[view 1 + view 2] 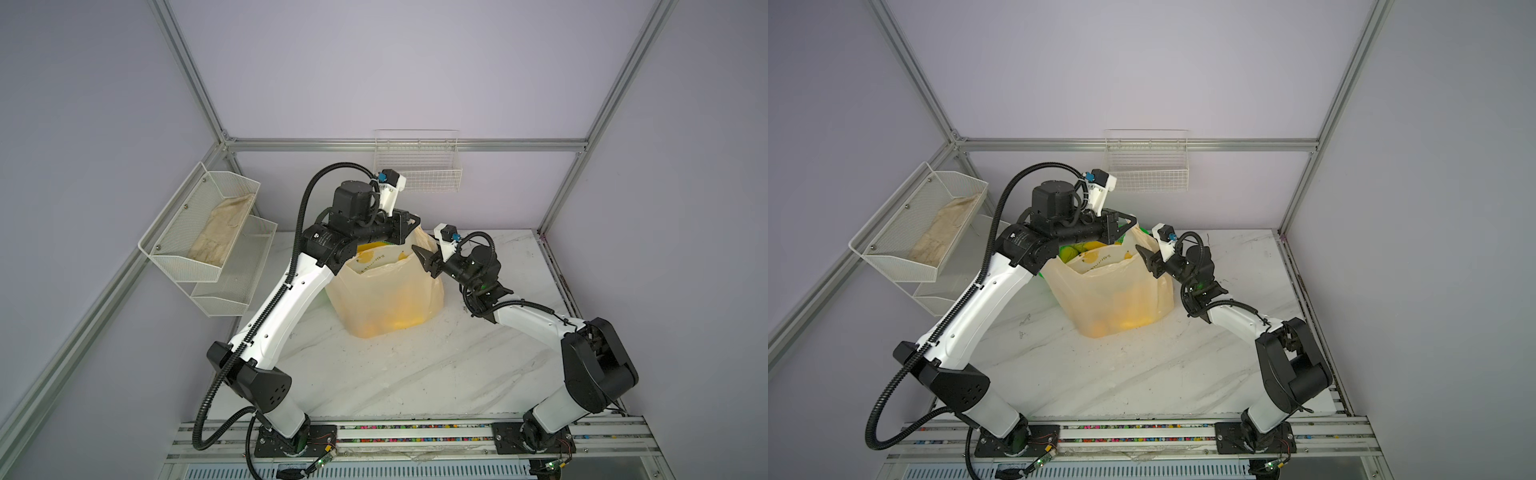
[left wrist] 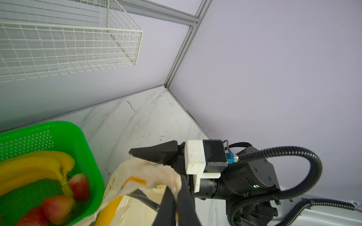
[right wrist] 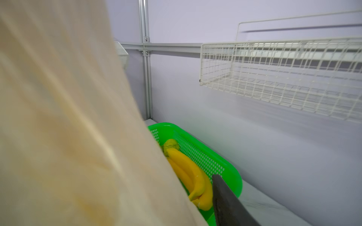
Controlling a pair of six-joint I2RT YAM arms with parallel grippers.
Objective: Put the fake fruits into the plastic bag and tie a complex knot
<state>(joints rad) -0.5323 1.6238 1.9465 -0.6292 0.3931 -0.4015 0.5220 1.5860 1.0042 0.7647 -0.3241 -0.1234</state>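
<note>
The cream-yellow plastic bag (image 1: 386,291) stands upright mid-table with orange-yellow fruit showing through its base (image 1: 395,322). My left gripper (image 1: 414,221) (image 2: 177,184) is shut on a handle strip (image 2: 148,170) at the bag's far upper edge and holds it up. My right gripper (image 1: 424,259) (image 1: 1148,259) is open at the bag's right rim, one finger (image 2: 154,151) above the film and the other below it. Behind the bag, a green basket (image 2: 58,133) (image 3: 215,162) holds a banana bunch (image 2: 39,162) (image 3: 192,176) and red apples (image 2: 78,185). No knot is in view.
A white wire basket (image 1: 417,174) hangs on the back wall above the bag. A mesh shelf (image 1: 232,266) on the left wall holds a beige cloth (image 1: 220,232). Aluminium frame posts (image 1: 561,199) stand at the table's corners.
</note>
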